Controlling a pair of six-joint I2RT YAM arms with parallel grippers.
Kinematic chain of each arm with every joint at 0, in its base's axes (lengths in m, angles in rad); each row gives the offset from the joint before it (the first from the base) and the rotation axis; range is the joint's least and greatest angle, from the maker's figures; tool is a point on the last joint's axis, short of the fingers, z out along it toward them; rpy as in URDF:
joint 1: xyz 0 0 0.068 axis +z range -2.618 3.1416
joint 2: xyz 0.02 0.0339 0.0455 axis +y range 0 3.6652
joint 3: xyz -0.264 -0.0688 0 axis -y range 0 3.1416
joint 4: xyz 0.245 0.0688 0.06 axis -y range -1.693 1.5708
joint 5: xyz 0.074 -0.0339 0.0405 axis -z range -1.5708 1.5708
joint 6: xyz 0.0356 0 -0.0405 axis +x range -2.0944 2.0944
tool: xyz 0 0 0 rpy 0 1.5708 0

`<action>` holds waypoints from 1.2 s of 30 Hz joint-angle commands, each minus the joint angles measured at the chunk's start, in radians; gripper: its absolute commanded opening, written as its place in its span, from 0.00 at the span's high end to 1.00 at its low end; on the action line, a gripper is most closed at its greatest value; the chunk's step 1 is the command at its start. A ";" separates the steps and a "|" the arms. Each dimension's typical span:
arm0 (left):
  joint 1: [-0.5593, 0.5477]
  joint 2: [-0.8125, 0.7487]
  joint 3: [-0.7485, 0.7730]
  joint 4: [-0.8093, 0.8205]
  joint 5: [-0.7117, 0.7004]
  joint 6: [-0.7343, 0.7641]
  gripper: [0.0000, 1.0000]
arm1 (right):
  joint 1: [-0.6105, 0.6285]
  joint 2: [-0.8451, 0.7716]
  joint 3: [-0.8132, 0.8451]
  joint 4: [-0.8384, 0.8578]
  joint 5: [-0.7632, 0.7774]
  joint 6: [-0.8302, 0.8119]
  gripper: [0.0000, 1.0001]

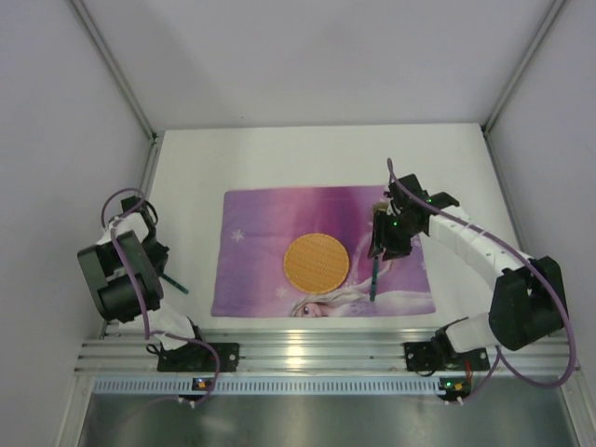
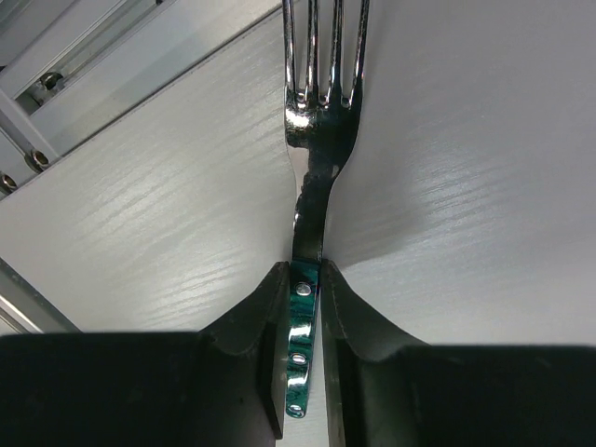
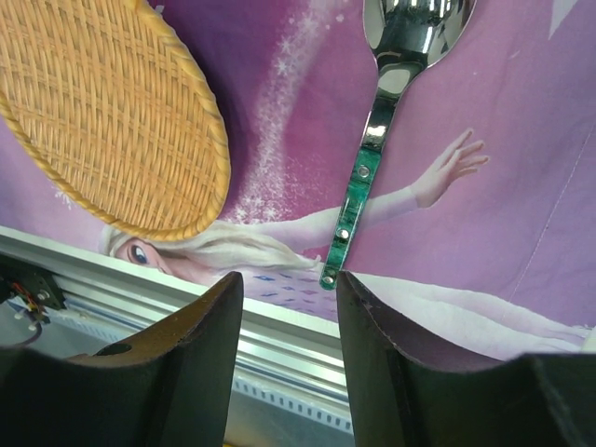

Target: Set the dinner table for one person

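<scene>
The white dinner table (image 1: 191, 182) carries a purple placemat (image 1: 256, 219) with a round woven wicker plate (image 1: 316, 262) in its middle. My left gripper (image 1: 158, 272) is at the table's left edge, off the mat. It is shut on the green handle of a fork (image 2: 300, 326), whose steel tines (image 2: 321, 56) point away over bare white tabletop (image 2: 466, 186). My right gripper (image 1: 377, 244) hangs open over the mat's right part. A green-handled spoon (image 3: 358, 182) lies flat on the mat just right of the wicker plate (image 3: 102, 112), free of my right gripper (image 3: 289, 289).
An aluminium rail (image 1: 317, 352) runs along the near edge, close below the mat's front edge; it also shows in the right wrist view (image 3: 279, 340). White walls enclose the table on the left, back and right. A frame post (image 1: 149, 177) borders the left side.
</scene>
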 commanded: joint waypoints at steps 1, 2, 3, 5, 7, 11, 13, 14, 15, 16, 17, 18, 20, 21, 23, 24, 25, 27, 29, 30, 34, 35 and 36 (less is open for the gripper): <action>0.006 0.079 -0.078 0.108 -0.002 -0.049 0.80 | -0.034 -0.007 0.034 -0.027 -0.008 -0.032 0.55; 0.007 0.086 -0.085 0.118 0.004 -0.051 0.82 | -0.040 -0.011 0.033 -0.029 -0.008 -0.033 0.55; 0.006 0.105 -0.086 0.126 0.023 -0.052 0.84 | -0.049 -0.013 0.030 -0.032 -0.008 -0.039 0.55; 0.003 0.124 -0.082 0.143 0.032 -0.052 0.95 | -0.064 -0.017 0.028 -0.033 -0.008 -0.042 0.55; 0.001 0.150 -0.063 0.152 0.036 -0.049 1.00 | -0.070 -0.019 0.025 -0.033 -0.010 -0.049 0.55; -0.020 0.120 0.001 0.129 0.098 -0.019 1.00 | -0.084 -0.008 0.034 -0.032 -0.013 -0.055 0.56; -0.046 0.077 0.064 0.114 0.112 0.007 1.00 | -0.086 -0.005 0.051 -0.029 -0.008 -0.059 0.56; -0.062 0.055 0.089 0.112 0.130 0.026 1.00 | -0.093 0.003 0.057 -0.027 -0.007 -0.059 0.57; -0.092 0.023 0.143 0.109 0.151 0.065 1.00 | -0.097 0.006 0.070 -0.024 -0.005 -0.059 0.57; -0.111 0.012 0.174 0.108 0.191 0.090 1.00 | -0.098 0.016 0.077 -0.023 -0.005 -0.059 0.57; -0.152 0.009 0.207 0.088 0.213 0.112 1.00 | -0.104 0.023 0.086 -0.020 -0.004 -0.061 0.57; -0.177 0.013 0.278 0.068 0.231 0.156 1.00 | -0.107 0.027 0.108 -0.020 -0.004 -0.062 0.57; -0.265 0.030 0.337 0.031 0.259 0.216 1.00 | -0.113 0.042 0.140 -0.020 0.005 -0.064 0.57; -0.298 0.032 0.374 0.028 0.273 0.234 1.00 | -0.115 0.047 0.148 -0.020 0.013 -0.066 0.58; -0.405 0.029 0.388 0.028 0.282 0.262 1.00 | -0.123 0.053 0.165 -0.017 0.021 -0.067 0.57; -0.437 0.029 0.389 0.028 0.280 0.267 1.00 | -0.126 0.052 0.174 -0.017 0.025 -0.066 0.57; -0.508 0.030 0.386 0.026 0.282 0.267 1.00 | -0.129 0.052 0.174 -0.013 0.033 -0.066 0.57; -0.545 0.040 0.357 0.034 0.354 0.233 1.00 | -0.130 0.050 0.169 -0.007 0.041 -0.061 0.56; -0.603 0.038 0.299 0.063 0.429 0.221 1.00 | -0.133 0.036 0.153 -0.001 0.045 -0.052 0.56; -0.626 0.036 0.281 0.078 0.429 0.221 1.00 | -0.135 0.032 0.145 0.000 0.045 -0.049 0.56; -0.724 0.018 0.206 0.092 0.425 0.173 1.00 | -0.138 -0.010 0.096 0.008 0.055 -0.036 0.55; -0.734 0.012 0.175 0.100 0.432 0.167 1.00 | -0.140 -0.016 0.077 0.008 0.058 -0.033 0.55; -0.744 0.004 0.159 0.111 0.446 0.162 1.00 | -0.140 -0.020 0.070 0.008 0.061 -0.030 0.55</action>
